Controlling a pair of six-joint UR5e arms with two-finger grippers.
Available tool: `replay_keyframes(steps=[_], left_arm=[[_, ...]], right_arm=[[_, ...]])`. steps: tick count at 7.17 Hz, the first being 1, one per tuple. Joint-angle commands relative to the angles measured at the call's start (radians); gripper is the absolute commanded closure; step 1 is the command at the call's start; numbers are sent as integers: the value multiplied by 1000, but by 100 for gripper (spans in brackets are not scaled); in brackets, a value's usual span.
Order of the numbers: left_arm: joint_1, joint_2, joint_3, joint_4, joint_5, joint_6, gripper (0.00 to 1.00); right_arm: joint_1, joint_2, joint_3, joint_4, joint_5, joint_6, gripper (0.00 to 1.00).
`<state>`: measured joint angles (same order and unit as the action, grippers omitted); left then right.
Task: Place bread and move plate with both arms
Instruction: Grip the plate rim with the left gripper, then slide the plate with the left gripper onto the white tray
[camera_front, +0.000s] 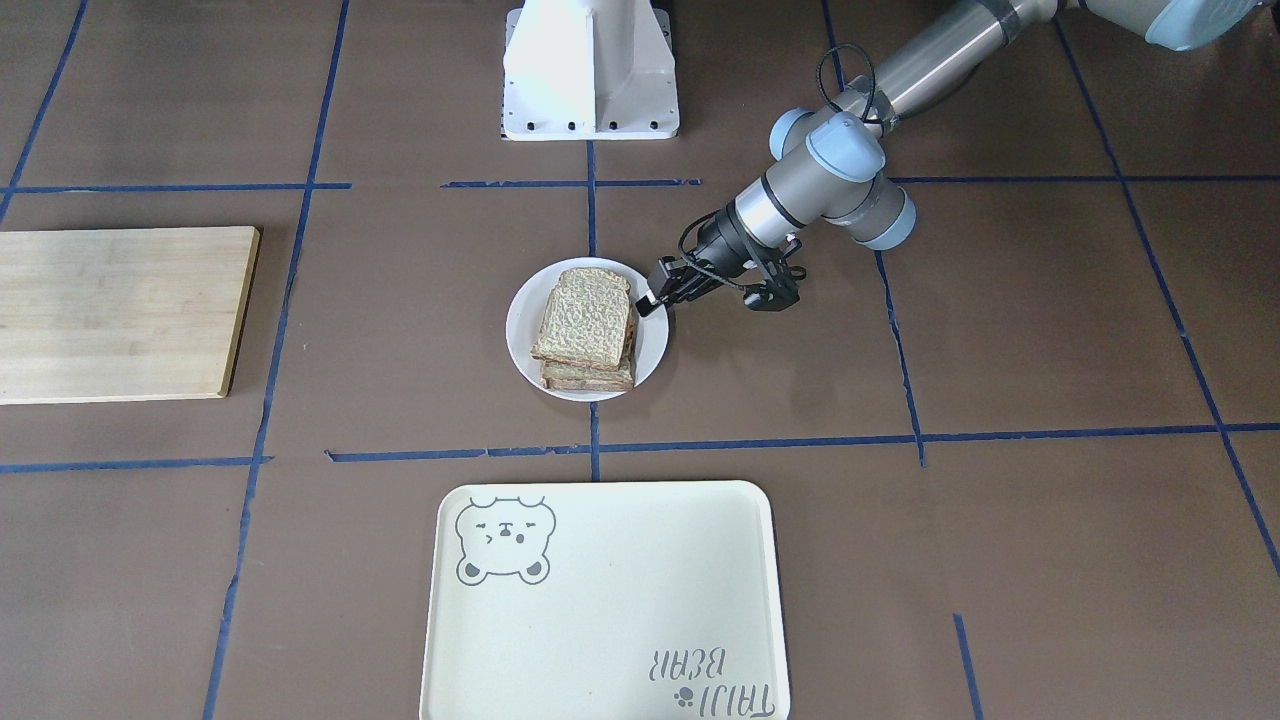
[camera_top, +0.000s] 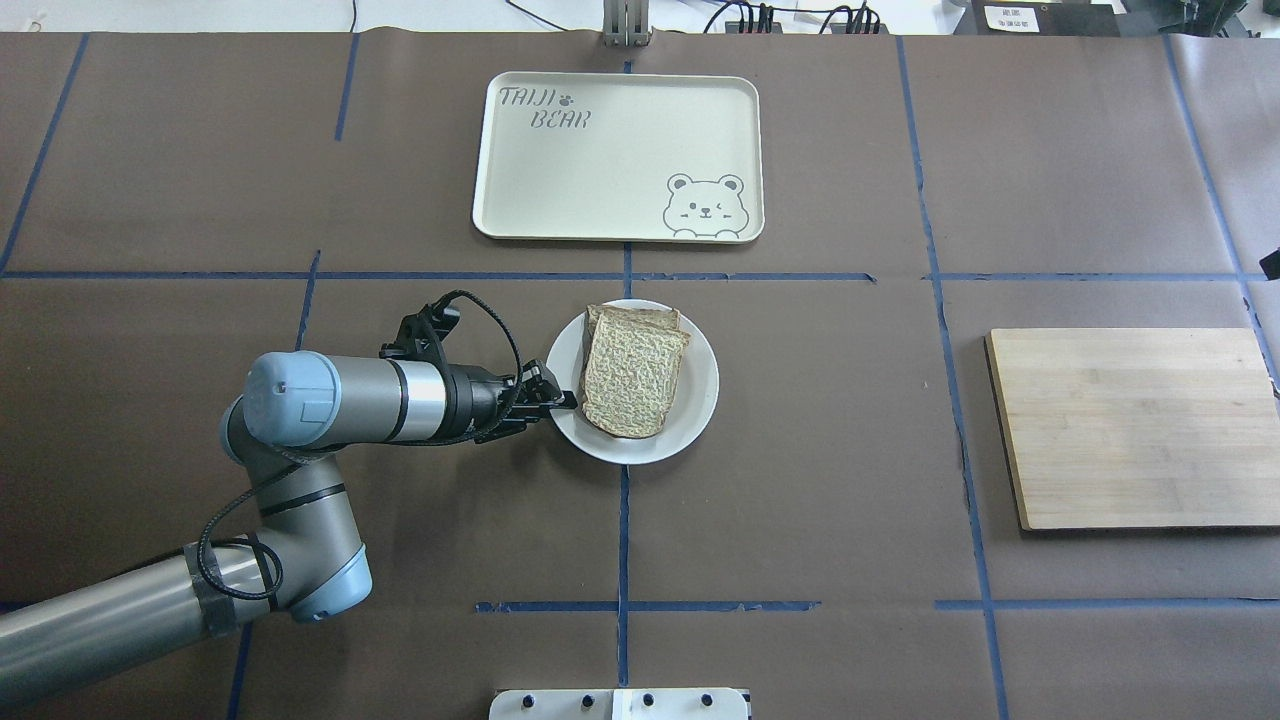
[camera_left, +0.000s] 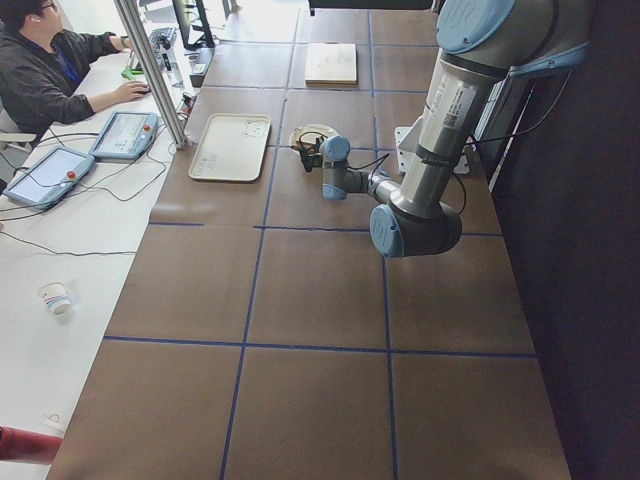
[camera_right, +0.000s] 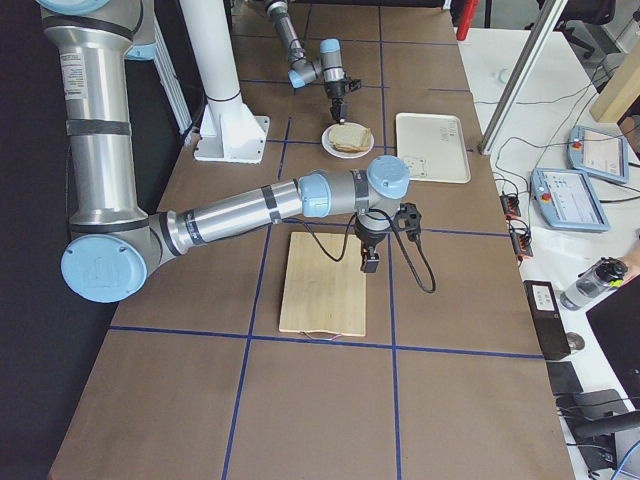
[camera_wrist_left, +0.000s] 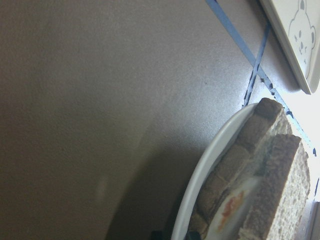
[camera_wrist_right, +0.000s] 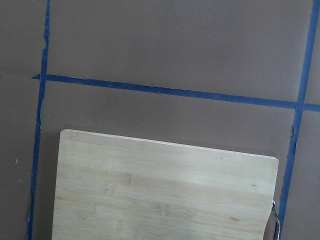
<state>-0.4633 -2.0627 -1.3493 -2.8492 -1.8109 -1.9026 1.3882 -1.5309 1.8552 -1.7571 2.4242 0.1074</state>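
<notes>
The bare bread (camera_front: 585, 315) lies on top of a like slice bearing a fried egg, stacked on the small white plate (camera_front: 522, 320) at the table's middle. The overhead view also shows the bread (camera_top: 632, 370) and the plate (camera_top: 702, 380). My left gripper (camera_front: 650, 298) lies low and tilted at the plate's rim on the robot's left side, its fingers closed over the rim (camera_top: 566, 401). In the left wrist view the rim (camera_wrist_left: 200, 185), the egg slice (camera_wrist_left: 232, 212) and the bread (camera_wrist_left: 282, 190) show close up. My right gripper (camera_right: 369, 264) hangs over the wooden board; I cannot tell whether it is open.
A cream bear tray (camera_top: 600, 170) lies beyond the plate, away from the robot. A wooden cutting board (camera_top: 1130, 425) lies on the robot's right and fills the lower part of the right wrist view (camera_wrist_right: 165, 190). The white base block (camera_front: 590, 70) stands near the robot.
</notes>
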Motion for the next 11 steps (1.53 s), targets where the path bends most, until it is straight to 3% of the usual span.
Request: replay_keyframes(steps=[1, 4, 7, 8, 11], left_arm=[[-3, -5, -16, -2, -2, -4, 95], [-37, -8, -83, -12, -4, -90, 100], [-108, -36, -73, -16, 1, -139, 100], [-127, -60, -50, -16, 56, -165, 100], [-127, -207, 140, -22, 347, -269, 100]], right_arm=[[0, -2, 2, 1, -1, 0, 0], [0, 0, 2, 1, -28, 2, 0], [12, 3, -1, -1, -30, 0, 0], [14, 2, -1, -1, -30, 1, 0], [18, 3, -1, 1, -30, 1, 0]])
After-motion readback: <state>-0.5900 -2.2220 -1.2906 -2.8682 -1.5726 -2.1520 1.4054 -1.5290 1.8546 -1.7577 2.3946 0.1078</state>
